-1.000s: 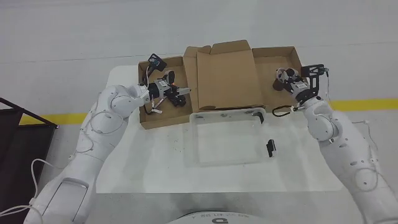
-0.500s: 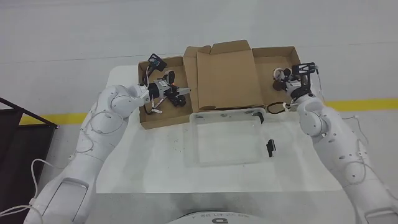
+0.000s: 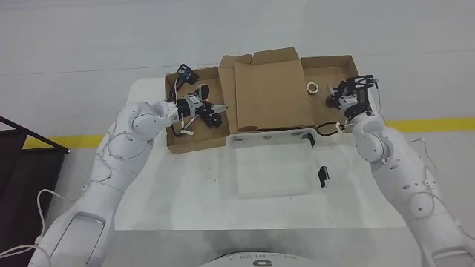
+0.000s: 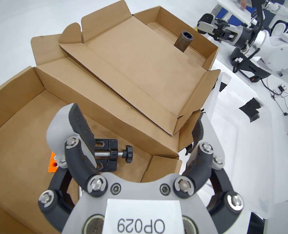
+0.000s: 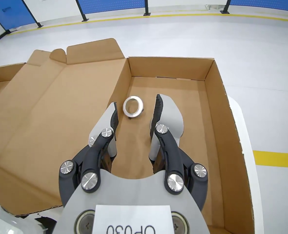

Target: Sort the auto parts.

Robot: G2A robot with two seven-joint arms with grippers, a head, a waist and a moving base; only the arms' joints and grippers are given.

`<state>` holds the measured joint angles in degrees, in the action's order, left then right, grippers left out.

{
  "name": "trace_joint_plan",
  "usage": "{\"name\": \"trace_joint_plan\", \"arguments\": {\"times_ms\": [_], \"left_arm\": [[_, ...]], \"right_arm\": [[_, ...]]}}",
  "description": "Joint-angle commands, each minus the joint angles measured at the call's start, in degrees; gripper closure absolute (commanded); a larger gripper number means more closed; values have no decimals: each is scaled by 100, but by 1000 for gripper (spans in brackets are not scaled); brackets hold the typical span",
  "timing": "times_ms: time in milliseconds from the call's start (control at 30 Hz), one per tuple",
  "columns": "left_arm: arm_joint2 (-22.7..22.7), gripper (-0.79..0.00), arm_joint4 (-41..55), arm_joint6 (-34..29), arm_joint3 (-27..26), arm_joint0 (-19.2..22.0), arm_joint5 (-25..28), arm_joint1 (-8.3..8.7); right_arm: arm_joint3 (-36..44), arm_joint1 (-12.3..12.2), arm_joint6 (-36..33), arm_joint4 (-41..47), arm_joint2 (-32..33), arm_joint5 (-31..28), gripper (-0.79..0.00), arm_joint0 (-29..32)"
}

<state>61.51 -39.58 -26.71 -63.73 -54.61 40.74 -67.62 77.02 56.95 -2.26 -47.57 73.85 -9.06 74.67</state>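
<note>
A cardboard box (image 3: 267, 93) with a left and a right compartment lies at the table's far side. My left gripper (image 4: 136, 113) hovers open over the left compartment (image 3: 194, 137), just above a black clamp part (image 4: 109, 154) and an orange piece (image 4: 53, 163) on its floor. My right gripper (image 5: 136, 113) is open over the right compartment (image 5: 207, 132). A short metal sleeve (image 5: 133, 107) stands free on that floor just beyond the fingertips. The sleeve (image 3: 315, 87) sits left of the right gripper (image 3: 347, 95).
A clear tray (image 3: 271, 185) sits in front of the box, with a black part (image 3: 322, 175) at its right side. My left wrist camera with its cable (image 3: 185, 74) is near the box's back left corner. The box's flaps lie folded open between the compartments.
The right gripper moved left over the right compartment and let go of the sleeve, which now stands on the box floor. The left arm has not moved.
</note>
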Motion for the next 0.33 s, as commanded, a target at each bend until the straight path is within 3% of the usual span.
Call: {"name": "trace_joint_plan", "arguments": {"times_ms": [0, 300], "left_arm": [[0, -785, 0, 0, 0, 0, 0, 0], [0, -785, 0, 0, 0, 0, 0, 0]], "right_arm": [[63, -5, 293, 264, 164, -335, -317, 48], [179, -56, 1115, 1083, 896, -1828, -339, 373]]}}
